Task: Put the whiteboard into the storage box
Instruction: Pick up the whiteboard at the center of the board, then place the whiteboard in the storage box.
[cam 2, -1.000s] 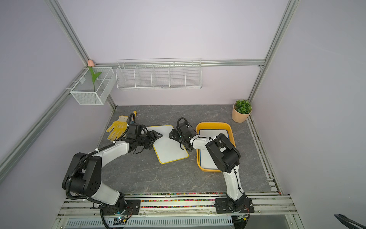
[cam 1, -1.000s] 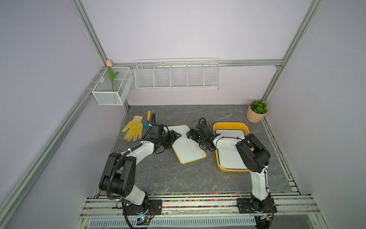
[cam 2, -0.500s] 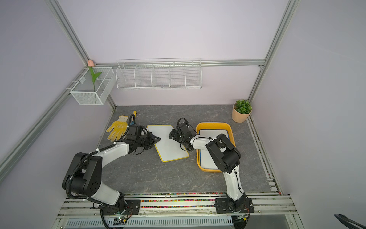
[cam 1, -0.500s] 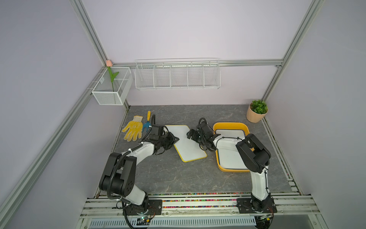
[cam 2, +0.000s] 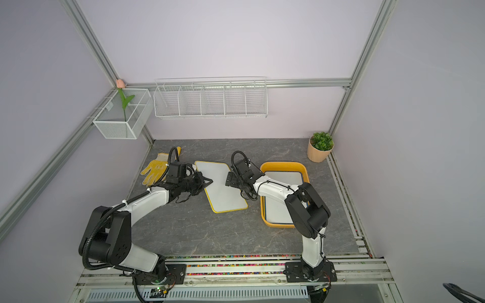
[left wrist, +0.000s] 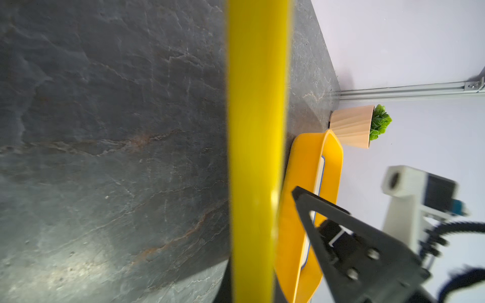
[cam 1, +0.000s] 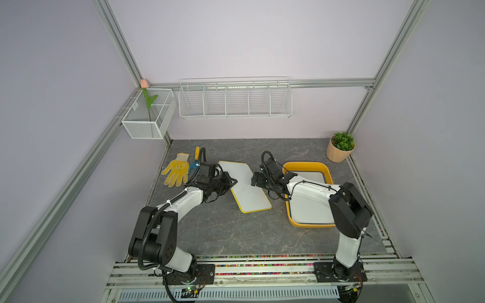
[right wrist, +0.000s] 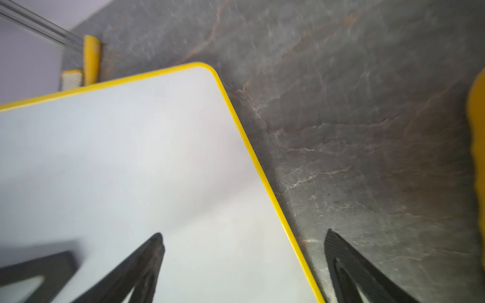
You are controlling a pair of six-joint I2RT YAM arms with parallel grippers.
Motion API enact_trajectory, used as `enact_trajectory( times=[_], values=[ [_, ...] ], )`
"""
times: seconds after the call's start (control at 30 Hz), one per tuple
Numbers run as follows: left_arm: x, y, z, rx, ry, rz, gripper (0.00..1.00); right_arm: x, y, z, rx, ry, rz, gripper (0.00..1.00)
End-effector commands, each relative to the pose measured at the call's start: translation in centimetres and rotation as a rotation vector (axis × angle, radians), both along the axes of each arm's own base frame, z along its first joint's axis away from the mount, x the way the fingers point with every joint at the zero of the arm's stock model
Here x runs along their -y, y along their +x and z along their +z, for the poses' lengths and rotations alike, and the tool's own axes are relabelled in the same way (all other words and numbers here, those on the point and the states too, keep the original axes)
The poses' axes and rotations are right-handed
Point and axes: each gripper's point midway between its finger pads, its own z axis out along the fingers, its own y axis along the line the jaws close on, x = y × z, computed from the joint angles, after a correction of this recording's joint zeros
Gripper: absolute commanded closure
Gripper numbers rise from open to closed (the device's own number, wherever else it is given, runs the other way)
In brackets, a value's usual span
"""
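Observation:
A yellow-edged whiteboard (cam 1: 246, 191) (cam 2: 221, 189) is held tilted over the grey table, left of the storage box (cam 1: 305, 164) (cam 2: 283, 164). That orange-yellow box holds a blue-edged board (cam 1: 309, 207). My left gripper (cam 1: 233, 181) (cam 2: 208, 181) is shut on the whiteboard's left edge. In the left wrist view the yellow edge (left wrist: 256, 131) runs between the jaws of the left gripper (left wrist: 252, 293). My right gripper (cam 1: 256, 179) (cam 2: 230, 181) hangs open over the whiteboard's right edge. The right wrist view shows the right gripper (right wrist: 244, 236) with one finger above the whiteboard (right wrist: 131, 170), the other above the table.
A yellow glove (cam 1: 177, 170) and a yellow-blue tool (cam 1: 195, 160) lie at the back left. A potted plant (cam 1: 340, 150) stands in the back right corner. On the back wall hangs a white wire rack (cam 1: 235, 101), and on the left wall a mesh basket (cam 1: 148, 115).
My left gripper has closed on the whiteboard's left edge. The right gripper has stayed open and moved up a little.

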Motion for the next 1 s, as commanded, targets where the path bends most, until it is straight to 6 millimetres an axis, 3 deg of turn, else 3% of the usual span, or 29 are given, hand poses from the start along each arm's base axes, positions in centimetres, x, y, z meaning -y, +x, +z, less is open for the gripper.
enact_trajectory(
  times=[0.0, 0.07, 0.27, 0.47, 0.63, 0.73, 0.97],
  values=[
    [-0.1, 1.3, 5.4, 0.176, 0.024, -0.031, 1.0, 2.5, -0.3, 5.3, 0.124, -0.065, -0.011, 0.04],
    [0.2, 1.1, 6.7, 0.2, 0.014, -0.05, 1.0, 4.0, -0.9, 7.2, 0.159, -0.074, -0.025, 0.04],
    [2.8, -0.6, 10.8, 0.263, -0.063, -0.16, 1.0, 10.0, -2.7, 9.7, 0.198, -0.149, -0.1, 0.04],
    [7.1, -2.5, 14.8, 0.307, -0.172, -0.25, 1.0, 16.9, -4.2, 9.8, 0.171, -0.183, -0.19, 0.04],
    [11.8, -3.7, 16.9, 0.319, -0.235, -0.335, 1.0, 20.8, -6.1, 10.3, 0.147, -0.206, -0.222, 0.04],
    [14.9, -4.0, 17.2, 0.303, -0.282, -0.38, 1.0, 22.8, -7.2, 10.8, 0.143, -0.214, -0.244, 0.04],
    [23.2, -4.4, 14.0, 0.211, -0.333, -0.468, 1.0, 25.6, -8.8, 11.7, 0.143, -0.197, -0.283, 0.05]
  ],
)
